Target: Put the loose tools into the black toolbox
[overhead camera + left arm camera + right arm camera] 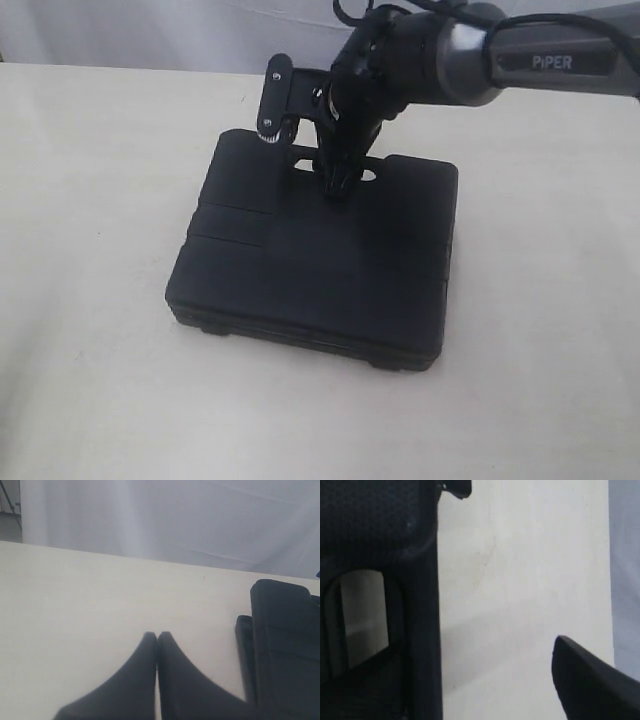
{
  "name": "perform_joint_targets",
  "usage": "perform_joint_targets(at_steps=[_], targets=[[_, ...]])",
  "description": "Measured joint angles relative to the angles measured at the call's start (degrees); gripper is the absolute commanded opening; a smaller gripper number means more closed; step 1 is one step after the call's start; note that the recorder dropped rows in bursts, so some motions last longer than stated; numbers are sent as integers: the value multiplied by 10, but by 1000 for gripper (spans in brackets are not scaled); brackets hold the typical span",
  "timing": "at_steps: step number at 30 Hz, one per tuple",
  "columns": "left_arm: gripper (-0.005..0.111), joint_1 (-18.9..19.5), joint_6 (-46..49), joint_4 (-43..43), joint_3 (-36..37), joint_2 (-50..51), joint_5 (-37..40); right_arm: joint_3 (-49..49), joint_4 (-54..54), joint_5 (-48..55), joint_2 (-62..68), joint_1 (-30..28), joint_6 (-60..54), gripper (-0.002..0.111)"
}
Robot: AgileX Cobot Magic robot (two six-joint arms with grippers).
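Nearest the exterior camera, a bare strip of matte cream table [90,400]. Just behind it, at mid-table, the large black moulded plastic toolbox [320,260], closed, lying flat, slot handle [366,175] on the far edge. Reaching in from the upper right, a grey-and-black robot arm [540,60] marked PIPER, wrist bent downward. Right gripper [338,188] angled down at the middle of the slot handle, tips at or in the slot; contact impossible to tell from this view, black on black.

In the right wrist view, only one black finger [590,685] visible, over bare table, off to the side of the handle bar and apart from it. Other finger not distinguishable from the black case. Jaws parted by a fair gap, handle bar lying on the inner side of the visible finger. Nothing seen clamped. Pale table visible through the slot.

In the left wrist view, left gripper [157,636] hanging over bare table, its two black fingers [132,685] pressed tip to tip, only a hairline seam between, gripping nothing and touching nothing. Corner of the toolbox off to one side, near but apart from the fingers. Beyond the table edge, a white draped backdrop [175,515].
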Motion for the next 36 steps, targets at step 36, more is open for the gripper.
perform_joint_targets(at_steps=[36], targets=[[0, 0, 0, 0, 0, 0, 0, -81, 223, 224, -83, 0, 35, 41]])
